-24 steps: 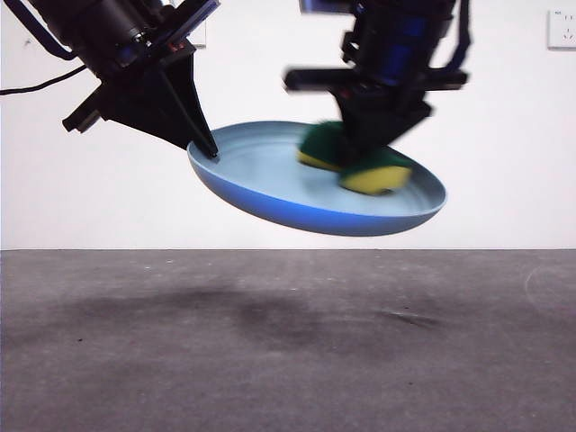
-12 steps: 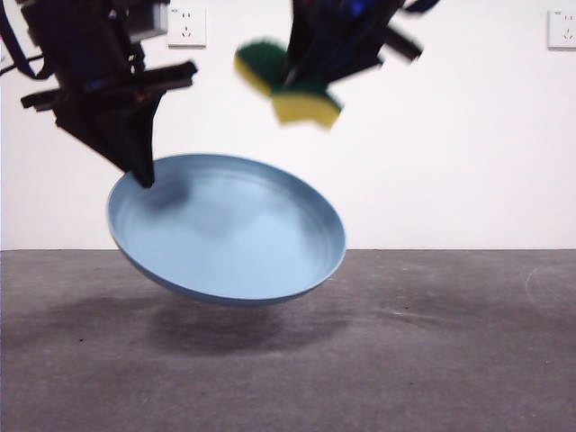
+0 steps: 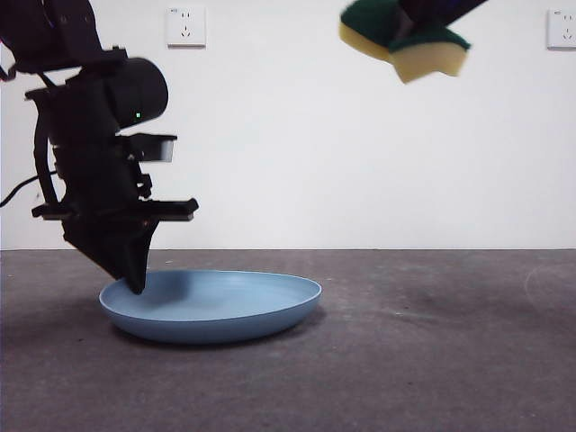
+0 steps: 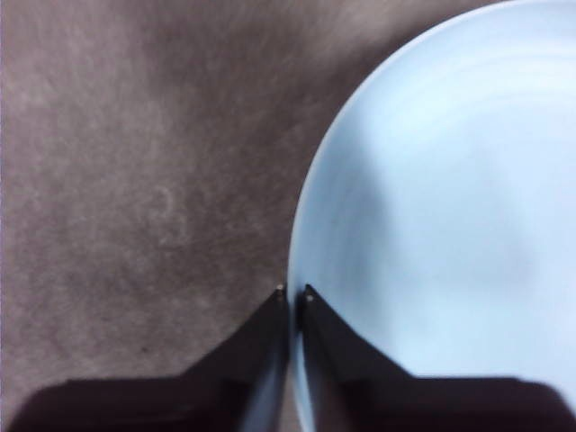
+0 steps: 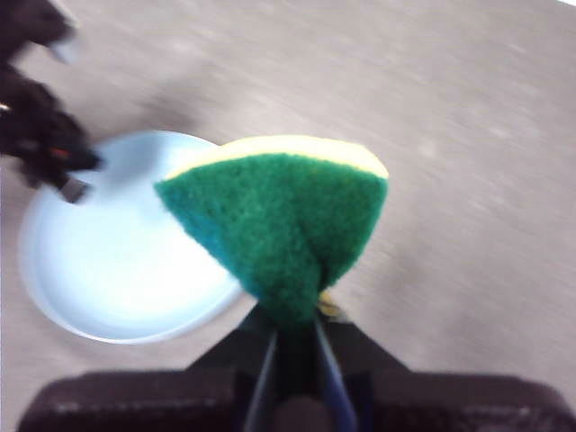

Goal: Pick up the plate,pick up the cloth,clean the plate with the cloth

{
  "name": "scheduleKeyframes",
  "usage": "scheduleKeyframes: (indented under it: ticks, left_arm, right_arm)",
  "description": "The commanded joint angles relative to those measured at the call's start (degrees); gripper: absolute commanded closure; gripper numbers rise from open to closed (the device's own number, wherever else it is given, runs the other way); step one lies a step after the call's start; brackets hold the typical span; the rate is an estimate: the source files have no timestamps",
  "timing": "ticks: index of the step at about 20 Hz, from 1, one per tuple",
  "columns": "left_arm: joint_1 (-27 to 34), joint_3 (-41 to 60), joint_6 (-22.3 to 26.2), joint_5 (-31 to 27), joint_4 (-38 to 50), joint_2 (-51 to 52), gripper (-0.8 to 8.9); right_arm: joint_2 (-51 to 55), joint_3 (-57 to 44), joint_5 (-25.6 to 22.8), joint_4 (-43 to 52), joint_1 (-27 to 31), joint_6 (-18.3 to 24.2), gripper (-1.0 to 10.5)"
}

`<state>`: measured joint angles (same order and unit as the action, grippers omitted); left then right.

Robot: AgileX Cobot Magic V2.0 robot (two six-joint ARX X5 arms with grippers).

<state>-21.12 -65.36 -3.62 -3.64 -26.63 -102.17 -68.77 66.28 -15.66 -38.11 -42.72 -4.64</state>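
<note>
Front view: the light-blue plate (image 3: 211,306) lies flat on the grey, matte table (image 3: 405,360), at about 8 o'clock in the frame, its shallow round bowl ringed by a raised rim. The left gripper (image 3: 137,286) comes down from 10 o'clock, big and black, its tapered jaws pinched on the plate's rim at the plate's 9 o'clock edge. Two white wall sockets (image 3: 185,26) sit high on the pale wall behind, one at 11 o'clock and one at the 2 o'clock corner.

Left wrist view shows the two black jaws nearly closed, the thin smooth plastic rim (image 4: 293,270) clamped between their tips, bare mottled table beside it.

At 1 o'clock in the front view the cloth (image 3: 402,40), a sponge of yellow foam under a coarse dark-green scouring layer, hangs well above the table and well apart from the plate. Right wrist view has the right gripper (image 5: 292,337) squeezed tight on the sponge's middle, folding it so its green face bulges outward; the plate and the blurred left arm (image 5: 40,135) lie beyond it.
</note>
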Motion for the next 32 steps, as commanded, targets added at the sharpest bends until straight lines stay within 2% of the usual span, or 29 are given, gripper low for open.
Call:
scheduleKeyframes:
  ticks: [1, 2, 6, 7, 10, 12, 14, 19, 23, 26, 32]
  left_arm:
    - [0.3, 0.2, 0.9, -0.7, 0.3, -0.5, 4.86]
    - [0.4, 0.2, 0.9, -0.6, 0.2, -0.4, 4.34]
    - [-0.4, 0.1, -0.4, -0.2, -1.5, 3.3, 4.36]
    - [-1.1, 0.1, -0.9, -0.1, -1.6, 5.4, 4.36]
    - [-2.8, 0.1, -0.9, 2.3, -1.9, 13.9, 4.36]
    - [-4.4, 0.1, -1.2, 3.2, -2.7, 20.6, 4.36]
    - [-5.7, 0.1, -1.3, 4.4, -3.5, 27.4, 4.36]
    - [-8.8, 0.1, -1.6, 4.2, -7.6, 40.1, 4.36]
    - [-8.9, 0.1, -2.4, 3.9, -11.5, 43.5, 4.36]
    - [-8.9, 0.1, -2.4, 3.7, -13.9, 43.5, 4.36]
    - [-8.9, 0.1, -2.4, 3.8, -14.8, 43.5, 4.36]
  right_arm:
    - [-0.3, -0.4, -2.2, 0.4, 0.1, 0.1, 9.6]
    - [-0.6, -0.4, -2.8, 0.9, 0.4, -0.5, 9.6]
    - [-4.3, -0.4, -1.7, 3.5, 3.4, -1.7, 9.6]
    - [-5.9, -0.4, 0.8, 3.6, 5.0, -2.7, 9.6]
    - [-13.2, -0.4, 13.2, 3.5, 10.4, -5.9, 9.6]
    - [-18.5, -0.4, 18.1, 3.5, 13.3, -6.5, 9.6]
    - [-23.6, -0.4, 20.1, 3.6, 14.7, -6.5, 9.6]
    - [-33.0, -0.4, 20.2, 3.7, 15.7, -6.4, 9.3]
    - [-34.7, -0.4, 20.2, 3.8, 15.7, -6.4, 5.9]
    - [-34.7, -0.4, 19.7, 3.7, 15.8, -6.4, 4.4]
    - [-34.4, -0.4, 19.7, 3.7, 15.8, -5.8, 4.3]
